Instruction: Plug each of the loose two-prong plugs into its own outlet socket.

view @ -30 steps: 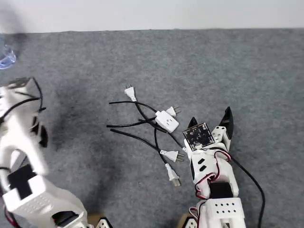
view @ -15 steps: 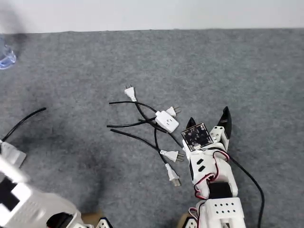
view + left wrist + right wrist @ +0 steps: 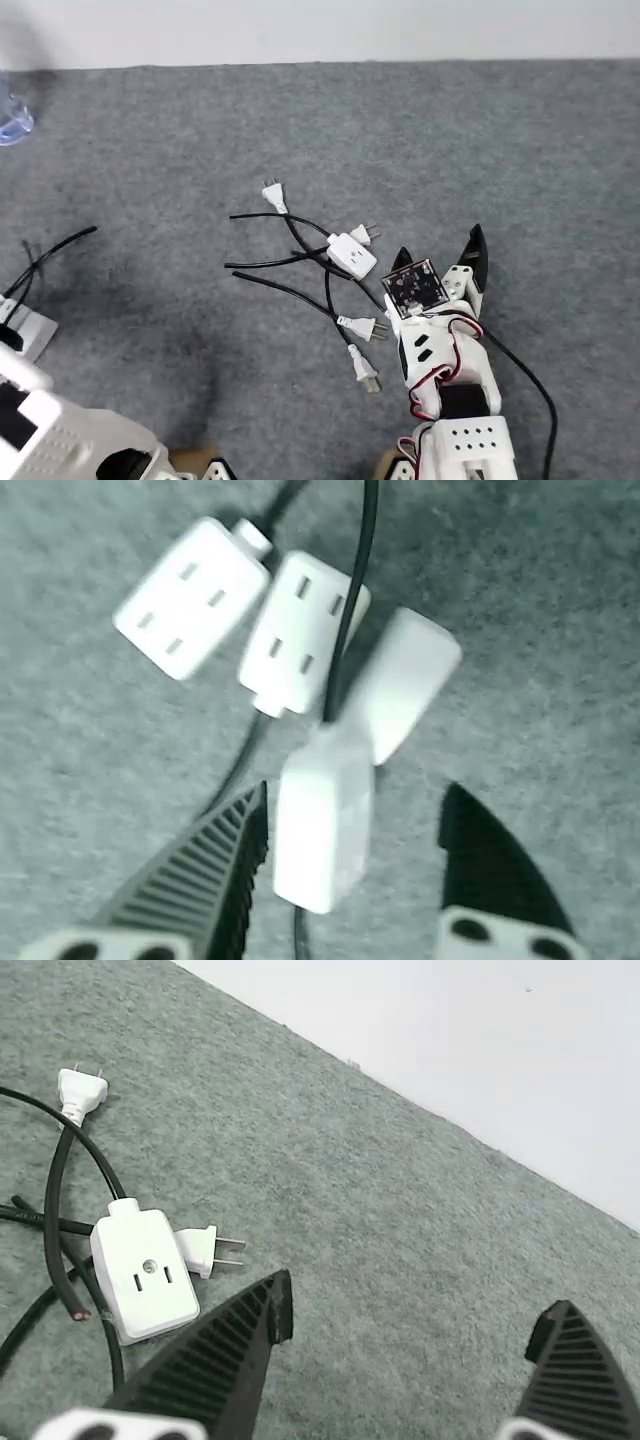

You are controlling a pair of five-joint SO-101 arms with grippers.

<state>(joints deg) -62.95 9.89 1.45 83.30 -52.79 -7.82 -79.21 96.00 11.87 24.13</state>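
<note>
Grey cloth covers the worktop [image 3: 500, 130]. By its near edge, right of the middle, the right tool [image 3: 440, 245] hangs wide open and holds nothing. By the left edge, the left tool [image 3: 355, 795] is open too. A white socket block [image 3: 318, 830] lies between its fingers, not squeezed, and other socket blocks [image 3: 300, 630] lie just past it. Near the right tool lie a near plug [image 3: 365, 372] and, a bit farther in, a second plug [image 3: 364, 326]. Then comes a white outlet block [image 3: 351, 256] with a third plug [image 3: 362, 234] just beside it. A fourth plug [image 3: 271, 193] lies farthest back. I think no plug is in yet, so this is the picking step. Next, the right tool should drop over one plug's body and close softly, prongs pointing out.
</note>
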